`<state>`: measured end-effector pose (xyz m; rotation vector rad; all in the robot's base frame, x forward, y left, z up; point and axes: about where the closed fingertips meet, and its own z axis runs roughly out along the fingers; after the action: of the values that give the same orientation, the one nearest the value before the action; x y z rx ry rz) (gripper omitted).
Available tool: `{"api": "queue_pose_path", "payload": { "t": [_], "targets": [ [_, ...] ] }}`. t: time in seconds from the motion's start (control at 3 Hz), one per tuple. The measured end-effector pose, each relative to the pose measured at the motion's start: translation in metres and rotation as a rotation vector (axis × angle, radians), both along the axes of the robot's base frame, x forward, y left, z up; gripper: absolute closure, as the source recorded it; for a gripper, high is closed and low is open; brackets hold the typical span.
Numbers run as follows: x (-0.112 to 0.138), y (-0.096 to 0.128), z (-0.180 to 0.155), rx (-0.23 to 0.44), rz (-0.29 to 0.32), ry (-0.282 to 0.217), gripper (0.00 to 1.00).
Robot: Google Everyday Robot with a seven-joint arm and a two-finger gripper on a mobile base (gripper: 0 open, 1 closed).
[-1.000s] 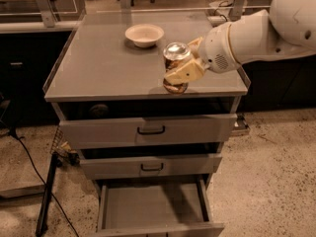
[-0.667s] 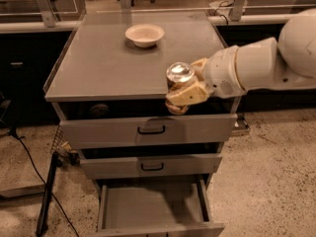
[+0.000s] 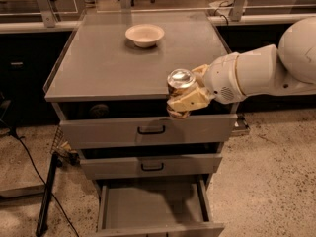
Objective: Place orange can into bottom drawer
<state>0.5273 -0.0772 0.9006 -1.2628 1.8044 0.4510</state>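
My gripper (image 3: 186, 98) is shut on the orange can (image 3: 179, 88), whose shiny silver top faces up. It holds the can upright in the air in front of the cabinet's front edge, above the top drawer. The white arm reaches in from the right. The bottom drawer (image 3: 153, 209) is pulled open at the bottom of the view, and its flat grey floor is bare. The can hangs well above the drawer.
A white bowl (image 3: 144, 34) sits on the grey cabinet top (image 3: 108, 63) at the back. The top drawer (image 3: 148, 130) and middle drawer (image 3: 150, 166) stand slightly out. Black cables and a stand lie on the floor at the left.
The gripper has carried the can forward and down, off the cabinet top and past its front edge. The drawers and the bowl have not moved.
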Motion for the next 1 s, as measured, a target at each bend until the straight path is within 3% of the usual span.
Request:
{"api": "queue_pose_path", "payload": {
  "t": [0.33, 1.0],
  "targets": [
    [-0.009, 0.000, -0.029, 0.002, 0.046, 0.009, 1.00],
    [-0.030, -0.011, -0.136, 0.032, 0.117, -0.018, 1.00]
  ]
}}
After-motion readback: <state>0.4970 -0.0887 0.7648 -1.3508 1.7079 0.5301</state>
